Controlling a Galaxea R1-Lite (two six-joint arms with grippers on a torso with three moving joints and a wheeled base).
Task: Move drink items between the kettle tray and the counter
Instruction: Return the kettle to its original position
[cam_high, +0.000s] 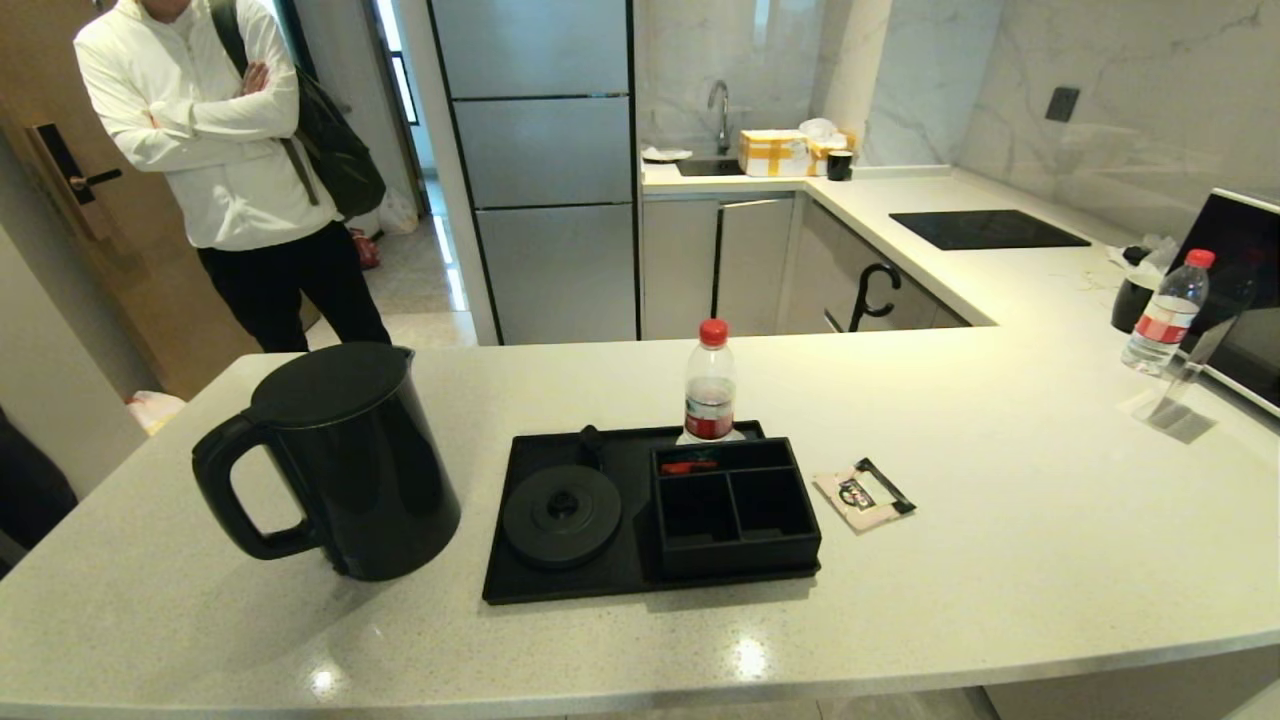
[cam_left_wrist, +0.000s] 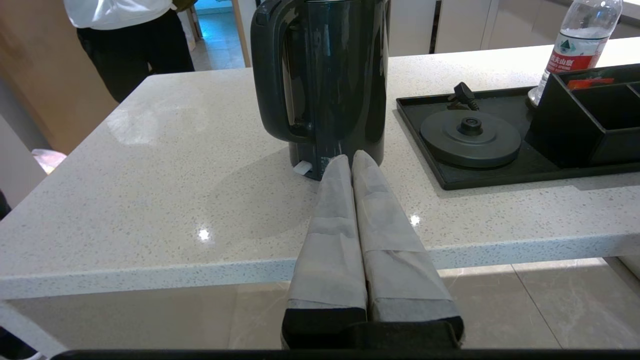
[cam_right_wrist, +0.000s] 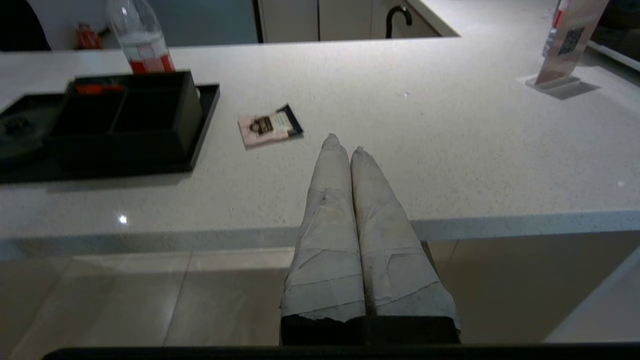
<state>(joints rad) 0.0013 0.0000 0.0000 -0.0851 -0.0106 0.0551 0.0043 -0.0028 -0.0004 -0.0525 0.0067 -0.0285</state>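
On the left of the pale stone bench (cam_high: 1000, 540) stands the black kettle (cam_high: 340, 460), upright, its loop handle turned toward the bench's left end. The left gripper (cam_left_wrist: 350, 162) hangs off the front edge, jaws clenched and empty, aimed at the kettle's foot; this arm is the nearer one. Just right of the kettle lies the kettle tray (cam_high: 510, 540), its round base (cam_high: 561, 515) bare. Right of the tray the flat sachet (cam_high: 862, 495) rests aslant on the bench. The right gripper (cam_right_wrist: 342, 147), jaws clenched and empty, points beyond it.
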